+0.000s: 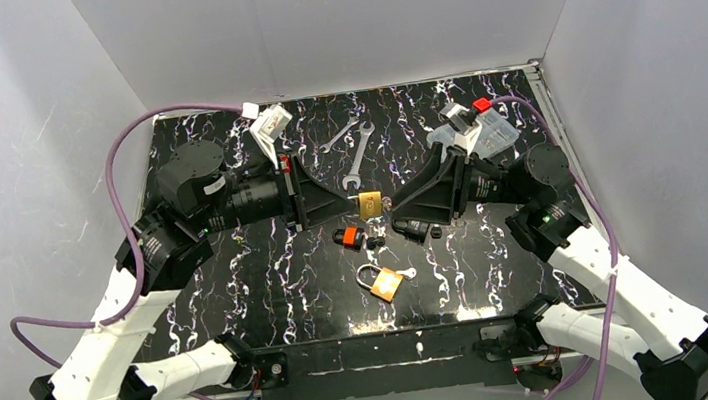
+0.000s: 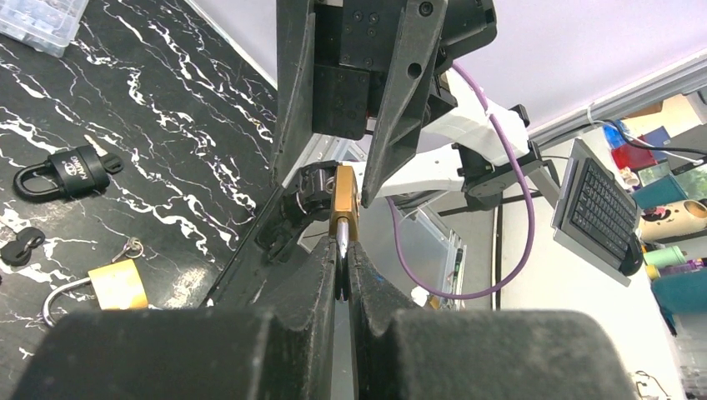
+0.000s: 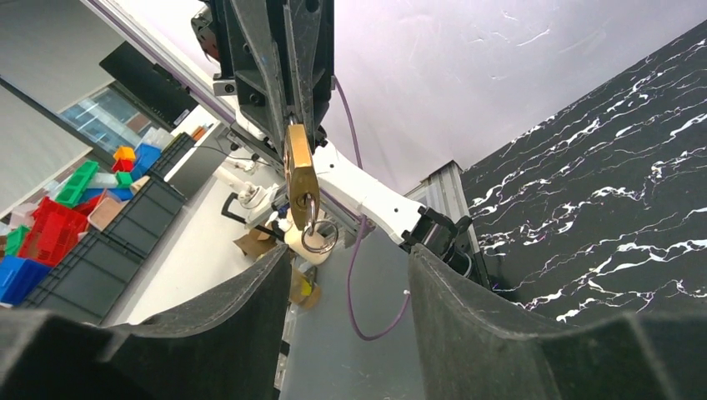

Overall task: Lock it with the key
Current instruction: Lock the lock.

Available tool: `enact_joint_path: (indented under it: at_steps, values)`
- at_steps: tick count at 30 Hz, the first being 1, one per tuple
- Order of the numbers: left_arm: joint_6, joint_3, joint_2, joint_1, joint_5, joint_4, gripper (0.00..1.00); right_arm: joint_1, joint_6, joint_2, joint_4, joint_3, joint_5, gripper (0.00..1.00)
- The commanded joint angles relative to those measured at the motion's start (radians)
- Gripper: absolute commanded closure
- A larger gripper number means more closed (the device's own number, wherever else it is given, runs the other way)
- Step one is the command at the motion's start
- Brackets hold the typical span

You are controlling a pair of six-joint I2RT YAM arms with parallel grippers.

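My left gripper [image 1: 355, 201] is shut on the silver shackle of a brass padlock [image 1: 371, 203] and holds it in the air above the middle of the mat. In the left wrist view the padlock [image 2: 343, 200] stands edge-on just past my shut fingertips [image 2: 327, 258]. In the right wrist view the padlock [image 3: 299, 171] has a key with a wire ring [image 3: 318, 237] at its keyhole end. My right gripper [image 1: 399, 205] is open and empty, its wide jaws facing the key end of the padlock, a short way from it.
On the mat lie a second brass padlock [image 1: 387, 283] with its shackle open, a black padlock with an orange part [image 1: 348, 236], black keys [image 1: 418, 228], two wrenches [image 1: 356, 149] and a clear plastic box [image 1: 479, 131] at the back right.
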Motion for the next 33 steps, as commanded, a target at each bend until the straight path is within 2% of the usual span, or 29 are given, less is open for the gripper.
enact_joint_path:
  at_steps: [1,16,20,24,26,30,33]
  values:
    - [-0.011,-0.018,-0.010,0.005,0.051,0.047,1.00,-0.003,0.017,-0.007,0.022,0.059,0.030,0.41]
    - [-0.019,-0.055,-0.004,0.012,0.022,0.067,1.00,-0.002,0.018,0.021,-0.038,0.082,0.010,0.64]
    - [-0.020,-0.059,0.000,0.015,0.022,0.068,1.00,-0.002,0.009,0.020,-0.054,0.077,0.004,0.67]
    - [-0.020,-0.064,0.005,0.018,0.025,0.063,1.00,-0.002,0.000,0.018,-0.067,0.077,0.006,0.82]
    - [-0.019,-0.065,0.006,0.019,0.023,0.058,1.00,-0.001,-0.004,0.015,-0.076,0.074,0.011,0.98]
    - [0.007,-0.060,0.007,0.037,0.018,0.015,1.00,-0.003,-0.022,-0.003,-0.092,0.053,0.045,0.99]
    - [0.050,-0.041,0.005,0.088,0.020,-0.050,1.00,-0.019,-0.060,-0.039,-0.166,0.030,0.089,0.99]
